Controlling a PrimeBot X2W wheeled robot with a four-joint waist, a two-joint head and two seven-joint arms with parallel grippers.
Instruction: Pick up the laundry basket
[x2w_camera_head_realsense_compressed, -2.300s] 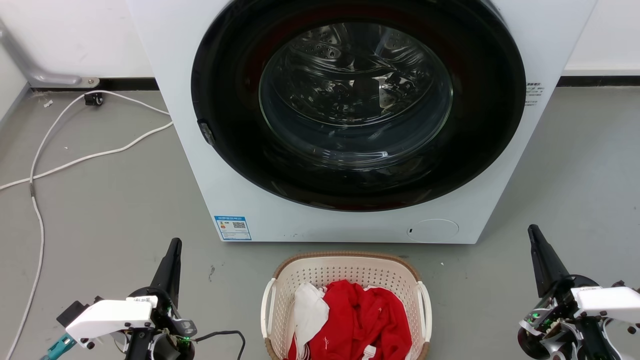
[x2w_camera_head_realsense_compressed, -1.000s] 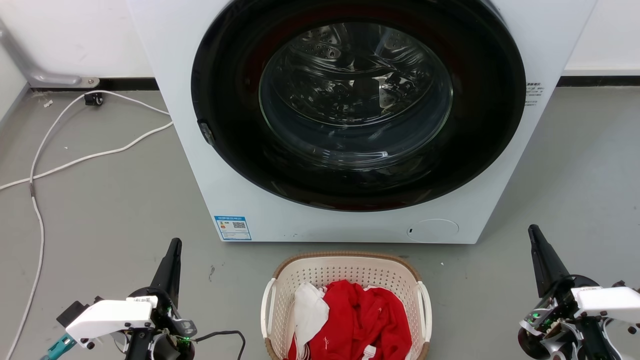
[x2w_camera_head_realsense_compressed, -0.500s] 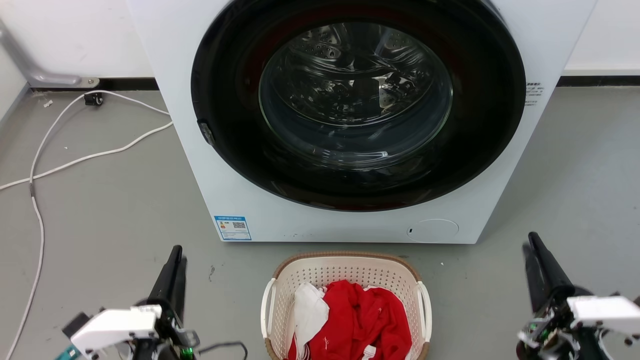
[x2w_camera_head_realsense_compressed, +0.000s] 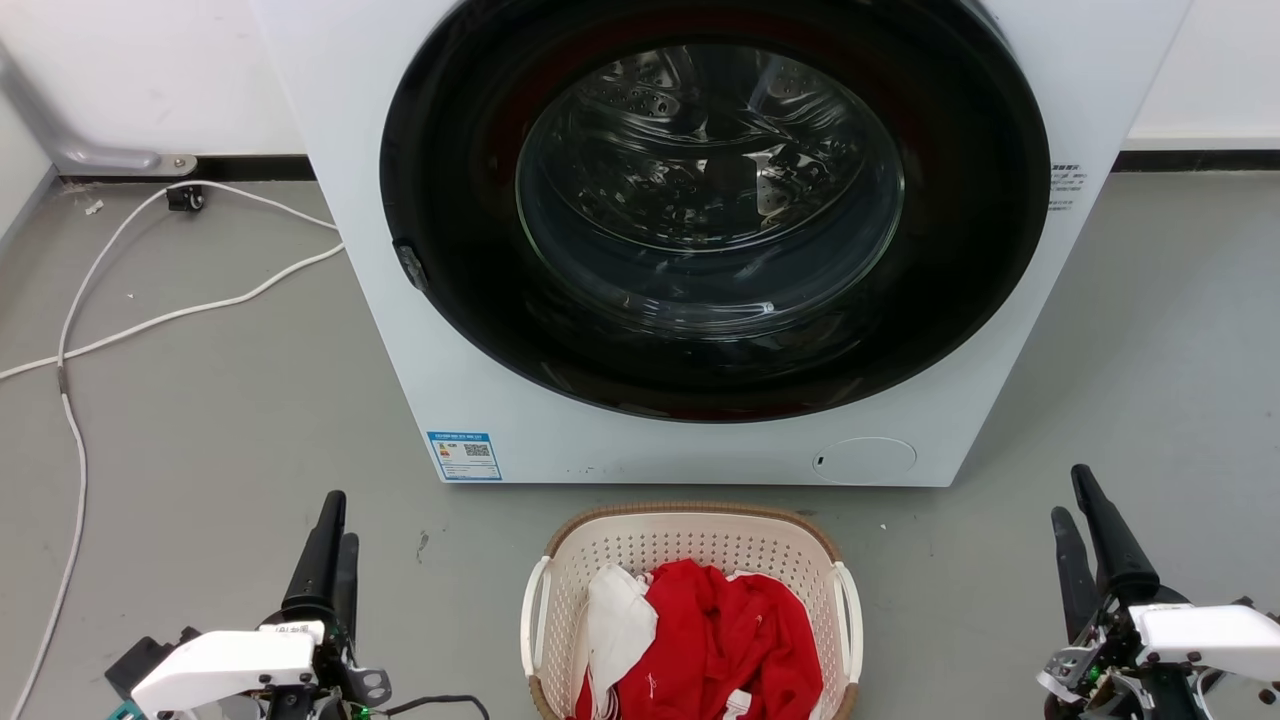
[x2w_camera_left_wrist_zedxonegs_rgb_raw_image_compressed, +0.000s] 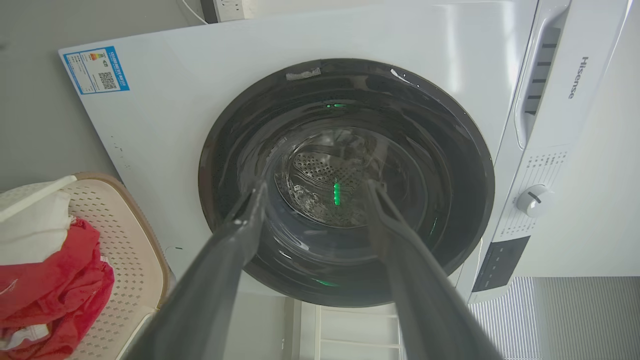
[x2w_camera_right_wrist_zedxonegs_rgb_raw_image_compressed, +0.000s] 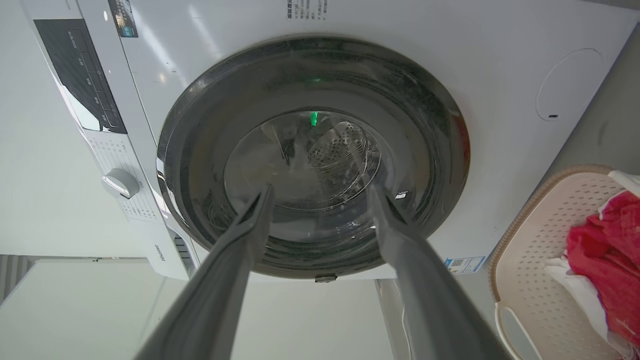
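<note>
From my station I see the laundry basket (x2w_camera_head_realsense_compressed: 690, 548) sitting on the grey floor (x2w_camera_head_realsense_compressed: 200, 430), low in the middle of the head view and just in front of the washing machine (x2w_camera_head_realsense_compressed: 380, 300), a thin strip of floor between them. Its brown rim faces the machine and its white side handles (x2w_camera_head_realsense_compressed: 535, 610) stand on the left and right walls. Inside lies a heap of red clothes (x2w_camera_head_realsense_compressed: 720, 630) with a white cloth (x2w_camera_head_realsense_compressed: 615, 620) against its left side. My left gripper (x2w_camera_head_realsense_compressed: 338, 520) hangs at the lower left, well apart from the basket, fingers pointing up toward the machine. In the left wrist view its two fingers are spread with a wide gap and nothing between them. My right gripper (x2w_camera_head_realsense_compressed: 1069, 492) hangs at the lower right, also well clear of the basket, and the right wrist view shows its fingers parted the same way, holding nothing. Both wrist cameras look at the machine's round door glass (x2w_camera_head_realsense_compressed: 710, 180), which is shut, with the basket at the edge of each view. A white cable (x2w_camera_head_realsense_compressed: 150, 320) trails across the floor to the left of the machine.
</note>
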